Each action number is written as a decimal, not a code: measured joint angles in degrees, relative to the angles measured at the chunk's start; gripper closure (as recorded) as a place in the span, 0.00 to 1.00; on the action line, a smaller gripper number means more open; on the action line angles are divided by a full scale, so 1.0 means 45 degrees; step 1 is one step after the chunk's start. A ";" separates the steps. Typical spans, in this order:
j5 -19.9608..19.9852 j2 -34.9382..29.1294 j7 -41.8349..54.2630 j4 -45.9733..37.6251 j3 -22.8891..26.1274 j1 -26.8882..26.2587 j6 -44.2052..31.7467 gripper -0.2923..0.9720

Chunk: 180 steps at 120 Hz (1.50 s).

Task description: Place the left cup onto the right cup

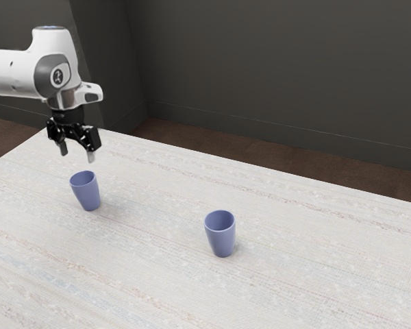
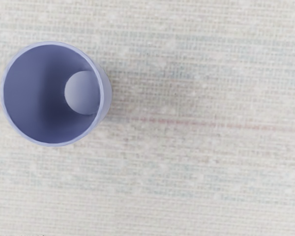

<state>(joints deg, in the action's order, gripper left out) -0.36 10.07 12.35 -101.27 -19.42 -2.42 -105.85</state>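
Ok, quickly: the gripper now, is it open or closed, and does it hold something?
Gripper: open, holding nothing, above the left cup.

The side camera is sitting off the near edge of the table [image 1: 315, 295], raised a bit, looking down and across it toward the dark wall [image 1: 274, 62] along the top of the frame. It's hanging back enough to be catching the arm [image 1: 27, 72] at upper left plus the left cup [image 1: 85, 190] and right cup [image 1: 220, 233]. The wrist cam is riding on the hand, staring straight down from much closer. Both are sharing the left cup [image 2: 44, 103] and the table around it.
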 joint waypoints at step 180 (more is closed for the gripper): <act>0.0534 0.2759 0.2306 0.1896 0.0184 0.1872 -0.0886 0.23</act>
<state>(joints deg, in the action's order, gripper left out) 2.05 22.48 22.73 -92.74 -18.59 6.00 -109.84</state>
